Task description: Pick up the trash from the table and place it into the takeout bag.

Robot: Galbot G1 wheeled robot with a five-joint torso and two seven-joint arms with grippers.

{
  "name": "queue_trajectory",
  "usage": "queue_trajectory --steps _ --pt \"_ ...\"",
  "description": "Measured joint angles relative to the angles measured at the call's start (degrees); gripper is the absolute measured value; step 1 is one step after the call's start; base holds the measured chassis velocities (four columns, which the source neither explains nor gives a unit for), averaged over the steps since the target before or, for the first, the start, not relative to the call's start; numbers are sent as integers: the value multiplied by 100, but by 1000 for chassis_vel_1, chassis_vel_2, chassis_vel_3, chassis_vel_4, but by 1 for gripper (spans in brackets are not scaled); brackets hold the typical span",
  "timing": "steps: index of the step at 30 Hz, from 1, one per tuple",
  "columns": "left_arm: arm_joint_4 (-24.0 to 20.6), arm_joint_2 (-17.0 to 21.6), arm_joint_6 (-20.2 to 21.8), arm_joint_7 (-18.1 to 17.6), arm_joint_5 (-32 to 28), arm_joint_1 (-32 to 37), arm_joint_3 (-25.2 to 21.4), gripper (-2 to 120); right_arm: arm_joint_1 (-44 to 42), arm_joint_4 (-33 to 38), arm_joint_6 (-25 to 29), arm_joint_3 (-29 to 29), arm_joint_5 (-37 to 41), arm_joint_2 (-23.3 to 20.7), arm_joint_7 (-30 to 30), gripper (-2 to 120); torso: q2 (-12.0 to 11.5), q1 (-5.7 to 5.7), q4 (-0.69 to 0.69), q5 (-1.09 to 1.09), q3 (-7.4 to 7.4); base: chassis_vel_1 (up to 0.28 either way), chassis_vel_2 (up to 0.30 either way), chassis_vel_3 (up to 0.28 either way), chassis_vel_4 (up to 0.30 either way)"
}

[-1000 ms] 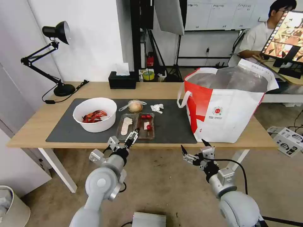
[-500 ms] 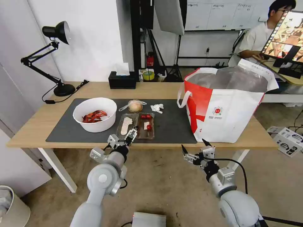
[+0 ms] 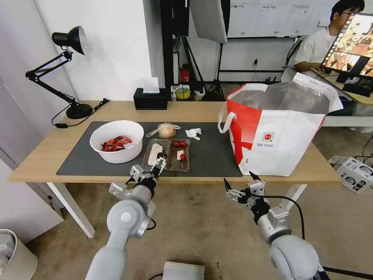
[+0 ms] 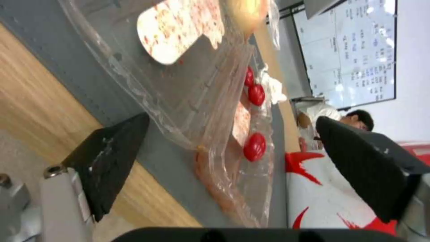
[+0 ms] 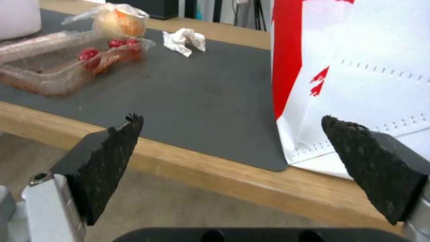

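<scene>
The left gripper (image 3: 160, 162) is reaching over the table's near edge, its fingers spread wide at the near end of the clear clamshell tray (image 3: 167, 155). In the left wrist view the gripper (image 4: 233, 148) is straddling the tray (image 4: 197, 101), one black finger (image 4: 112, 154) low beside the mat's near edge and the other raised on the far side; whether either pad is touching the plastic cannot be told. The tray is lying open on the dark grey mat (image 3: 211, 153), thin and crinkled, with a pale speckled sheet in one half and three small red bits in the other.

Just behind the tray, toward the table's far edge, the small clear bag (image 3: 167, 130) is holding a beige lump, and the crumpled white tissue (image 3: 193, 133) is lying beside it. The white round bowl (image 3: 115, 140), with red shells heaped inside, is sitting on the mat's left part. The takeout bag (image 3: 278, 130) is standing upright and open at the right end of the table (image 3: 42, 153), white with red panels, silver lining, a loop handle and a small round red logo.

The right gripper (image 3: 241, 186) is held just off the table's near edge, in front of the bag, fingers wide apart and holding nothing.
</scene>
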Motion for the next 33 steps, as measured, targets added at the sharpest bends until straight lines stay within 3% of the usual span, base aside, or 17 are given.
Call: queue_trajectory --steps 9,17,33 --pt "54 -35 -228 4 -2 -128 -35 100 -34 16 4 0 -2 18 1 100 0 0 0 0 1 0 0 0 0" --pt "-216 -27 -365 387 -27 -28 -40 100 -49 23 6 -10 -10 40 1 100 0 0 0 0 0 0 0 0 0" --pt "-368 32 -454 570 -109 -67 -46 100 -133 114 6 -2 -16 33 -1 100 0 0 0 0 1 0 0 0 0"
